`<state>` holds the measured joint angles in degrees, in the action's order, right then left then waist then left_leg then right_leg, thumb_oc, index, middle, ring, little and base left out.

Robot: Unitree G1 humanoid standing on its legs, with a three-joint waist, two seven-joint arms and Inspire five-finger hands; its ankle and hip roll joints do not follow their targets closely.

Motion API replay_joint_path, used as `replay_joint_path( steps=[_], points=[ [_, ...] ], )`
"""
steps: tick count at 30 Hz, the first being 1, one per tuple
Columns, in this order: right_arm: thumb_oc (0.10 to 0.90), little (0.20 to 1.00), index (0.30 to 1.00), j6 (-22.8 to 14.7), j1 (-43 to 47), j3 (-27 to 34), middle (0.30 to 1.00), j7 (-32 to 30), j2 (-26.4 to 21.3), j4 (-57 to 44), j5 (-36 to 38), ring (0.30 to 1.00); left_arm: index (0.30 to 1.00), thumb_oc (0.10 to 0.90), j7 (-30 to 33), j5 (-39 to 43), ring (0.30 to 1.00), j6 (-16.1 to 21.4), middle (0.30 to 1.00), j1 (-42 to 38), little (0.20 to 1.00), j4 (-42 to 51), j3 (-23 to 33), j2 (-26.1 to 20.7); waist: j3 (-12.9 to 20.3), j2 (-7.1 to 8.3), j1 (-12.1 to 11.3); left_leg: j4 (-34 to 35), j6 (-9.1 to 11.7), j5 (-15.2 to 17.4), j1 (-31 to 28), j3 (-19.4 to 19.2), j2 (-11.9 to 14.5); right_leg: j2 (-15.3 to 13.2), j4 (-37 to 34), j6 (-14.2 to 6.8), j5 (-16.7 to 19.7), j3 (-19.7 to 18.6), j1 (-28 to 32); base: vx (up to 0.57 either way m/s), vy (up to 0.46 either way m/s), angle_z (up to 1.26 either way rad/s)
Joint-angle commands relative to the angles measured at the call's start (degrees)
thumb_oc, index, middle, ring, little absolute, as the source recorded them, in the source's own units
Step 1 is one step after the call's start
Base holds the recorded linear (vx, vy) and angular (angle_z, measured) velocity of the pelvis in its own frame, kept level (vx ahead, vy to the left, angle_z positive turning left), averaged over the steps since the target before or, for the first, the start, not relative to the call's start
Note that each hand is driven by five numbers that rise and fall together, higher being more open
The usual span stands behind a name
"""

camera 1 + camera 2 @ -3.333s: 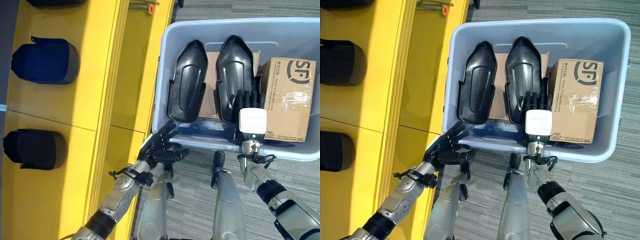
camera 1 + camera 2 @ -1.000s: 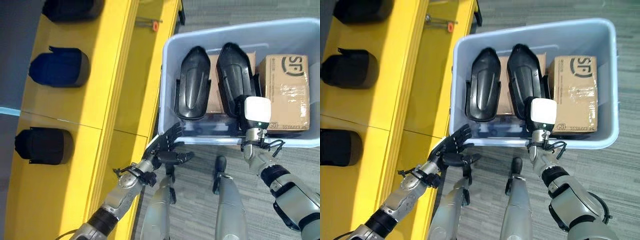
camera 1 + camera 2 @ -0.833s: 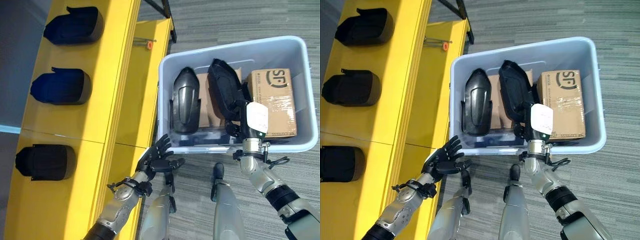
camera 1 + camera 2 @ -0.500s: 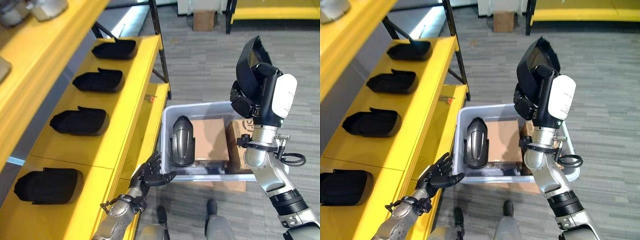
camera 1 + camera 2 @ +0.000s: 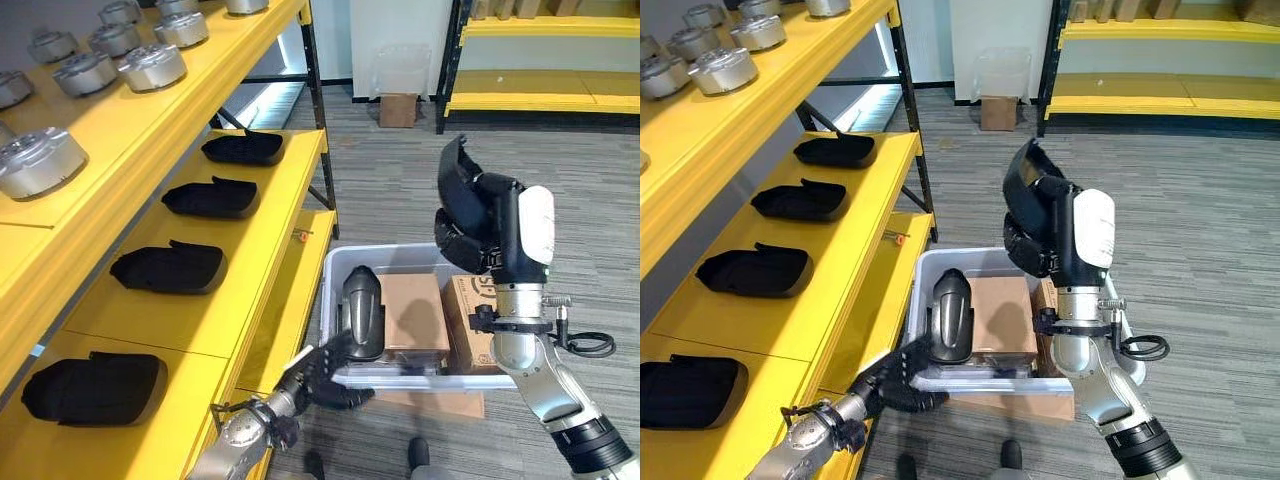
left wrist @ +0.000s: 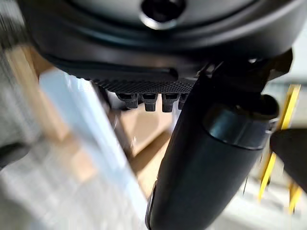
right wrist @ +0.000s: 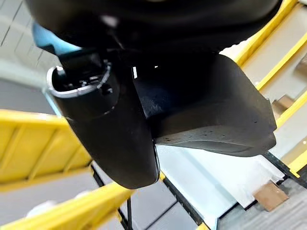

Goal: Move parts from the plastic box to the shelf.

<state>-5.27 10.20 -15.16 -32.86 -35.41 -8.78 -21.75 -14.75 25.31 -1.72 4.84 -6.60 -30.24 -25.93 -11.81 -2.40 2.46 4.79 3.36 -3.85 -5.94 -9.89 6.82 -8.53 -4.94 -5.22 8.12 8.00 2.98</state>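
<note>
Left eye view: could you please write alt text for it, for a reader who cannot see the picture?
The robot's right hand holds a black part raised above a plastic box on the floor, where another black part and cardboard boxes remain. Its left hand is open near the box's corner, beside a yellow shelf carrying four black parts.

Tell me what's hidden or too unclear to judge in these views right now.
- Right hand: its fingers sit behind the raised black part, so the grip is unclear.
- Plastic box: the cardboard boxes and the black part still inside cover its floor.
- Left hand: it overlaps the box's near rim, so contact is unclear.
- Left wrist view: what lies past the hand is blurred.
</note>
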Motion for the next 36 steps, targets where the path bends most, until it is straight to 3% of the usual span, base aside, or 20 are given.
replay_joint_path(
  steps=[1,7,11,13,14,16,22,25,27,28,32,33,36],
  points=[
    [0.4,0.3,0.3,-8.01,8.48,1.34,0.3,-0.63,-3.29,-6.96,0.18,0.3,1.0,0.9,-3.1,-1.39,1.0,2.3,1.0,-4.77,1.0,3.11,0.6,0.56,3.37,1.56,0.15,0.21,0.98,2.11,-1.31,-2.88,2.58,-0.84,0.03,-1.7,-4.69,1.48,3.6,-0.04,0.253,-0.26],
    [0.4,0.3,0.3,-7.02,5.48,2.19,0.3,-2.3,-3.66,-10.26,-2.2,0.3,1.0,0.9,-4.28,-4.03,1.0,0.71,1.0,-7.64,1.0,3.78,-2.66,-1.39,2.69,2.71,1.53,0.21,-1.41,4.47,-0.22,-3.04,-0.4,-2.64,-0.06,-5.02,-1.89,-3.61,-0.48,-0.08,0.173,-0.09],
    [0.4,0.3,0.3,-6.7,2.63,3.85,0.3,-6.66,-3.38,-11.31,-8.41,0.3,1.0,0.9,-6.11,-6.11,1.0,-0.97,1.0,-10.13,1.0,5.26,-5.8,-2.73,2.52,3.0,3.13,0.21,-3.13,5.66,0.21,-0.57,-2.0,-1.83,0.39,-5.38,-1.59,-9.1,-1.22,-0.04,0.001,0.1],
    [0.4,0.3,0.3,-7.78,0.3,4.8,0.3,-7.78,-3.5,-11.44,-8.91,0.3,1.0,0.9,-5.91,-4.72,1.0,-2.72,1.0,-10.88,1.0,6.5,-6.17,-3.87,2.04,2.66,4.09,0.21,-4.06,5.54,0.46,1.47,-2.33,1.43,5.94,-3.72,-5.43,-11.22,-2.1,-0.05,-0.076,0.87],
    [0.4,0.3,0.3,-8.6,-0.83,5.11,0.3,-8.03,-3.88,-11.68,-8.65,0.3,1.0,0.9,-5.84,-3.81,1.0,-3.32,1.0,-10.95,1.0,7.14,-5.69,-4.28,1.91,2.24,4.19,0.21,-4.42,4.97,1.05,2.77,-2.48,4.34,9.53,-1.92,-8.58,-11.15,-2.4,-0.1,-0.125,1.11],
    [0.4,0.3,0.3,-11.06,-3.1,5.73,0.3,-9.21,-6.16,-12.22,-9.02,0.3,1.0,0.9,-6.4,-3.45,1.0,-2.04,1.0,-9.64,1.0,7.25,-5.27,-5.11,1.63,1.86,4.38,0.21,-4.35,3.43,2.91,7.28,-3.85,8.43,11.35,0.97,-11.34,-12.24,-2.68,-0.1,-0.204,0.93],
    [0.4,0.3,0.3,-10.01,-1.58,5.78,0.3,-12.64,-10.21,-11.13,-9.99,0.3,1.0,0.9,-10.45,-1.93,1.0,-1.08,1.0,-8.81,1.0,6.45,-4.03,-4.78,-0.45,1.32,3.29,0.21,-2.24,-1.19,6.66,11.29,-3.82,10.03,10.2,3.06,-11.17,-12.52,-0.47,-0.09,-0.163,0.73],
    [0.4,0.3,0.3,-11.49,0.1,5.2,0.3,-13.46,-11.44,-9.41,-9.32,0.3,1.0,0.9,-10.76,-3.43,1.0,0.23,1.0,-8.15,1.0,7.23,-4.61,-5.21,-1.64,0.87,2.8,0.08,-1.13,-3.02,8.19,10.55,-2.95,10.07,10.17,3.64,-11.84,-12.18,1.14,-0.08,-0.079,0.26],
    [0.4,0.3,0.3,-12.32,-0.06,5.52,0.3,-13.27,-11.79,-9.0,-9.15,0.3,1.0,0.9,-11.09,-4.36,1.0,0.52,1.0,-8.3,1.0,6.82,-4.81,-5.08,-2.18,0.78,3.25,-0.6,-0.7,-3.13,8.1,7.95,-2.12,9.42,10.69,3.83,-12.84,-10.81,2.28,-0.08,-0.067,0.39],
    [0.4,0.3,0.3,-12.6,-1.07,6.46,0.3,-13.17,-11.92,-9.2,-8.9,0.3,1.0,0.9,-11.9,-5.5,1.0,0.55,1.0,-8.68,1.0,6.94,-4.71,-5.01,-2.51,0.61,4.19,-1.85,-0.42,-3.08,7.8,4.53,-1.21,8.84,10.84,3.82,-13.0,-9.36,2.99,-0.14,-0.038,0.77],
    [0.4,0.3,0.3,-11.86,-1.61,6.82,0.3,-14.43,-11.82,-9.35,-9.22,0.3,1.0,0.9,-10.65,-5.35,1.0,0.12,1.0,-9.33,1.0,7.64,-4.45,-5.43,-2.17,0.69,5.31,-5.39,-0.5,-0.8,6.28,1.09,-0.02,7.36,11.26,3.53,-12.85,-7.51,3.13,-0.12,0.029,0.82],
    [0.4,0.3,0.3,-11.44,-1.11,6.59,0.3,-14.69,-11.63,-9.32,-8.97,0.3,1.0,0.9,-9.58,-4.47,1.0,-0.91,1.0,-9.94,1.0,7.85,-4.28,-5.28,-1.78,1.07,5.8,-7.4,-0.86,1.01,4.62,-0.63,0.85,6.07,11.5,3.34,-12.23,-6.57,2.69,-0.08,0.056,0.33],
    [0.4,0.3,0.3,-11.71,-0.31,6.19,0.3,-14.35,-11.37,-9.22,-8.83,0.3,1.0,0.9,-8.85,-4.09,1.0,-2.11,1.0,-10.64,1.0,7.74,-4.15,-4.71,-1.44,1.52,6.44,-10.28,-0.69,1.36,2.61,-1.99,2.98,4.64,12.03,3.3,-11.67,-5.7,1.86,-0.11,0.108,0.52]
  ],
)
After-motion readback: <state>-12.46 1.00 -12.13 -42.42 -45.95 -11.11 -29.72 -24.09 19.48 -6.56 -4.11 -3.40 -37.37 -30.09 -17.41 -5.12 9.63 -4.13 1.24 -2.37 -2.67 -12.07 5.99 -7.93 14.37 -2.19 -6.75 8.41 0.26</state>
